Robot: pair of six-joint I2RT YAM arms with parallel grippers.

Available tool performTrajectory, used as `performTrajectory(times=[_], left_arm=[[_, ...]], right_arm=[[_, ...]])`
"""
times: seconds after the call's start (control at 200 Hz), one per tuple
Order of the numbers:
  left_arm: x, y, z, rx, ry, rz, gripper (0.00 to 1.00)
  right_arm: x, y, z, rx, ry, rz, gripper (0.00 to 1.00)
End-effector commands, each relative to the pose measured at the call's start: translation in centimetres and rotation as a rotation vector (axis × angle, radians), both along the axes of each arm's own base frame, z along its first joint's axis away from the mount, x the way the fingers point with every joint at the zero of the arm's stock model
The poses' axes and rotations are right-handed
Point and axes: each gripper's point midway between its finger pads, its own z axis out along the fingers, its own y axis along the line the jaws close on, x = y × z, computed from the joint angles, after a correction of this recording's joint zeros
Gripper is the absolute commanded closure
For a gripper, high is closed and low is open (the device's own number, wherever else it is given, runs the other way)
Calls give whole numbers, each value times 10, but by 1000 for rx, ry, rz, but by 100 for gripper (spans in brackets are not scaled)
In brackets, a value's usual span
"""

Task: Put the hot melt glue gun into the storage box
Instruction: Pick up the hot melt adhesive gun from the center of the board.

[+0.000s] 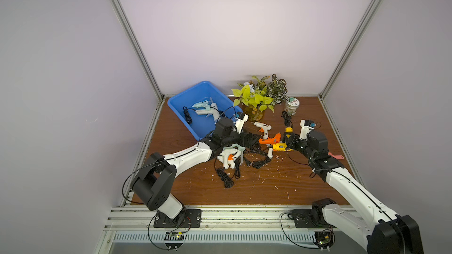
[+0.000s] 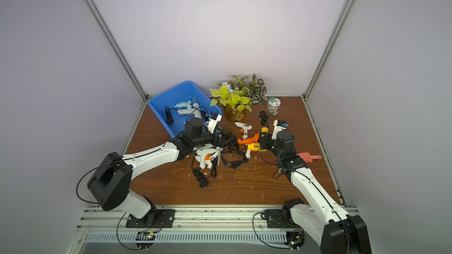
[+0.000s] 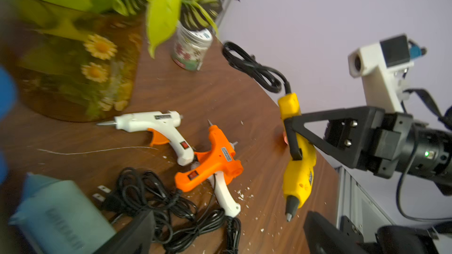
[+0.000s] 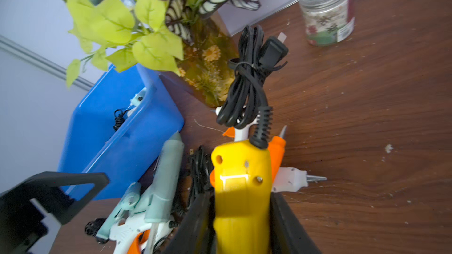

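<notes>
Clamped in the narrowed jaws of the right gripper (image 3: 292, 140), the yellow glue gun (image 3: 299, 179), long axis crossing the fingers, cord end on the wrist-camera side, with the storage box (image 4: 127, 147) out past those fingertips, just behind the wide-open, empty jaws of the nearer left gripper (image 1: 254, 140).

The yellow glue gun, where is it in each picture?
In a top view: the yellow glue gun lies mid-table, just in front of the orange glue gun.
In a top view: it is in the same mid-table spot.
Left wrist view: it is beside the orange glue gun.
Right wrist view: it fills the foreground, its black cord beyond.
Shared landmark: the flowered jar.
</notes>
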Motion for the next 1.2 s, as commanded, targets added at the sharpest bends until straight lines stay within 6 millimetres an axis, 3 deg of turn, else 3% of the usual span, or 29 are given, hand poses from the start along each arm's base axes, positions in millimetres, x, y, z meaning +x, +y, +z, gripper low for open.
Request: performTrajectory(times=[0.0,0.35,0.625,0.756,1.131,1.196], left_arm=[[-7,-18,12,-16,-49,-96,0],[-35,-45,-4,-6,30,-272,0],[-52,-52,-16,20,58,-341,10],[-55,-51,-17,24,58,-348,22],[-56,-47,-4,-29,45,-310,93],[-57,-43,0,-37,30,-295,99]], right_arm=[[11,27,60,79,-169,68,100],[12,61,70,69,-206,125,100],[5,70,71,62,-222,122,100],[2,73,70,67,-221,130,100],[-11,72,51,31,-171,135,100],[-15,69,50,25,-170,137,86]])
